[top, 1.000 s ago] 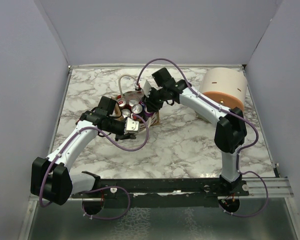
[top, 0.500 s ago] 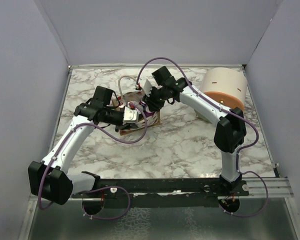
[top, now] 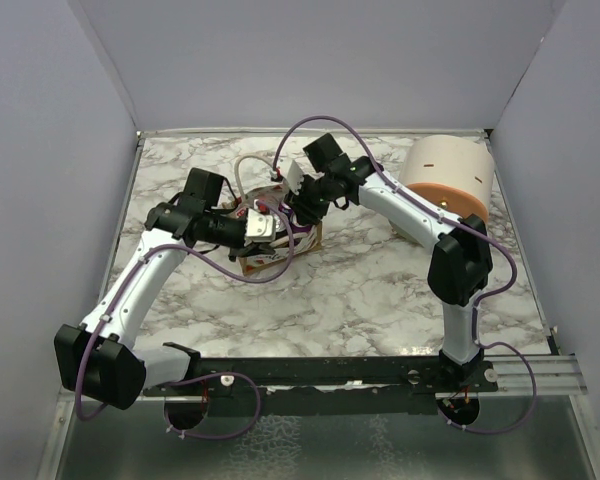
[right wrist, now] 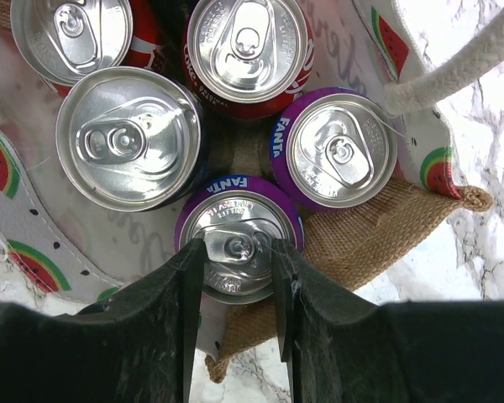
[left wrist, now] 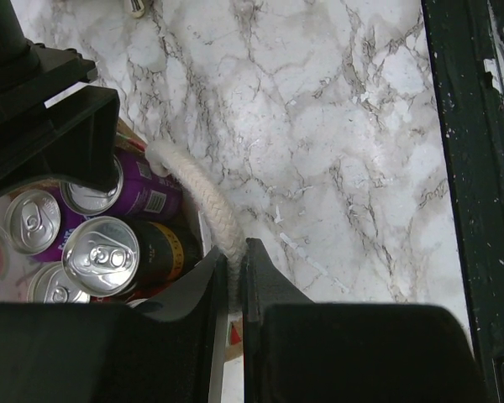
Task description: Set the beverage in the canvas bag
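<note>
The canvas bag [top: 270, 258], tan with white watermelon panels, stands mid-table and holds several cans. In the right wrist view its burlap wall [right wrist: 361, 227] surrounds red, dark and purple cans. My right gripper [right wrist: 238, 243] hovers over a purple Fanta can [right wrist: 235, 260] standing in the bag; the fingers are apart, above the can's top, narrower than its rim. It also shows in the top view [top: 298, 210]. My left gripper [left wrist: 233, 252] is shut on the bag's white rope handle [left wrist: 203, 197] at the bag's near side, seen from above [top: 263, 228].
A large peach cylindrical container [top: 445, 185] sits at the back right. The second rope handle [right wrist: 454, 67] arcs over the bag's far side. A black rail [top: 330, 370] runs along the near table edge. Bare marble [top: 360, 290] lies before the bag.
My left arm has swung up and back toward the bag, and its gripper now sits at the bag's near edge on the rope handle. The right gripper has hardly moved.
</note>
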Robot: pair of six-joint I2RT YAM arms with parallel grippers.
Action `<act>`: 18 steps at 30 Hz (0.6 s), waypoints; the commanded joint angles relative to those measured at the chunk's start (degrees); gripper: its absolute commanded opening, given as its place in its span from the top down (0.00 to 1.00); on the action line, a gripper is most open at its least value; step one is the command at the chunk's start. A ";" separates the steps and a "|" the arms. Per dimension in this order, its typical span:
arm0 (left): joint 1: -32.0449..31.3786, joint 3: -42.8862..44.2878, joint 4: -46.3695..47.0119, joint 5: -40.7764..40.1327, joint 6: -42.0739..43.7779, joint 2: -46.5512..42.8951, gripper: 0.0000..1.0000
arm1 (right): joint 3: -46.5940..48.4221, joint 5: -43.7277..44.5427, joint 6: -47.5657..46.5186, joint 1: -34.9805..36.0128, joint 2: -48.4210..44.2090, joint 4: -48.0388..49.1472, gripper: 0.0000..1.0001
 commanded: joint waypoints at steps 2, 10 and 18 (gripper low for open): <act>0.21 4.08 0.03 4.76 -3.17 -1.86 0.99 | 1.57 2.36 0.09 -0.11 1.13 -3.29 0.63; 0.24 3.24 1.70 0.49 -4.48 -2.18 0.98 | 7.05 -0.65 0.77 -1.12 -1.07 -3.53 0.60; 0.37 3.85 6.16 -4.74 -11.72 -2.26 0.96 | 6.92 -1.67 1.64 -2.33 -4.67 -1.82 0.58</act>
